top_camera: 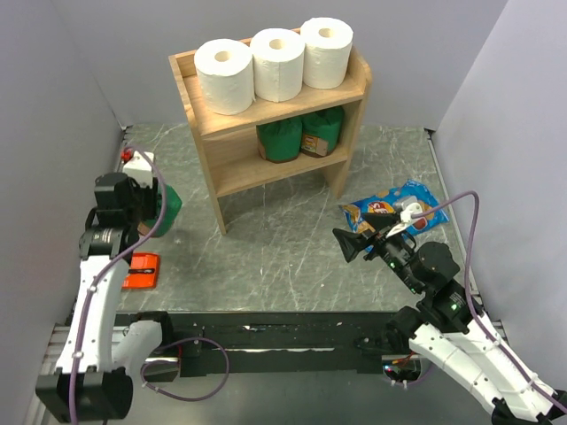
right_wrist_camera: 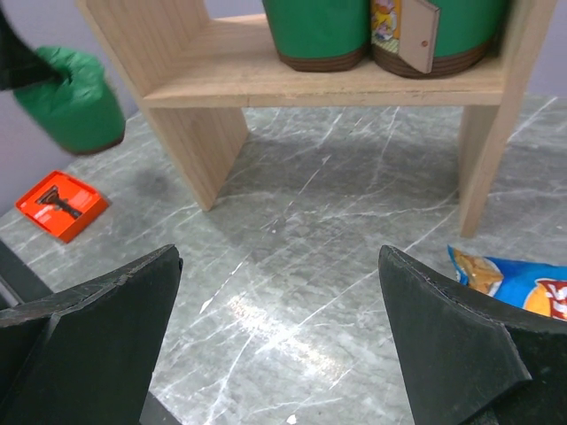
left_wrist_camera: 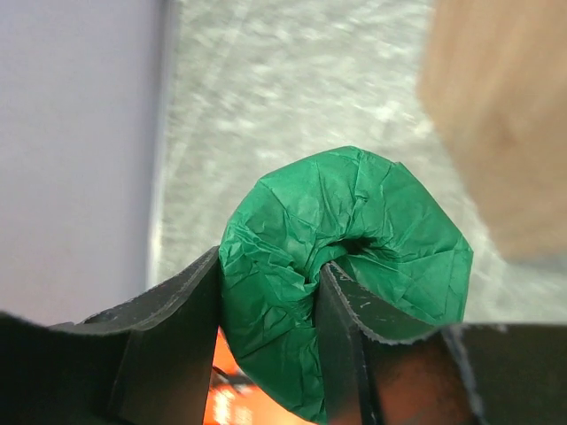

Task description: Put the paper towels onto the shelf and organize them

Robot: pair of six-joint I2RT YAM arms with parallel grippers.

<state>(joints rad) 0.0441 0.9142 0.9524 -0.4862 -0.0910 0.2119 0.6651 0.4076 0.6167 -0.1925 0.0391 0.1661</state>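
1. Paper towels (top_camera: pixel 278 64): 3 rolls upright in a row on shelf (top_camera: pixel 215 124) top tier.
2. L end effector (left_wrist_camera: pixel 266 301): pinching crumpled end of green pkg (left_wrist_camera: pixel 381 239), left of shelf.
3. R end effector (right_wrist_camera: pixel 279 266): fingers spread wide, nothing between, over tabletop (right_wrist_camera: pixel 337 239) near snack bag (top_camera: pixel 394 208).

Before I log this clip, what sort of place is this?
Likely a robot lab test cell: plain grey partition walls, a marble-look tabletop, and staged props, a small wooden shelf holding paper towels.
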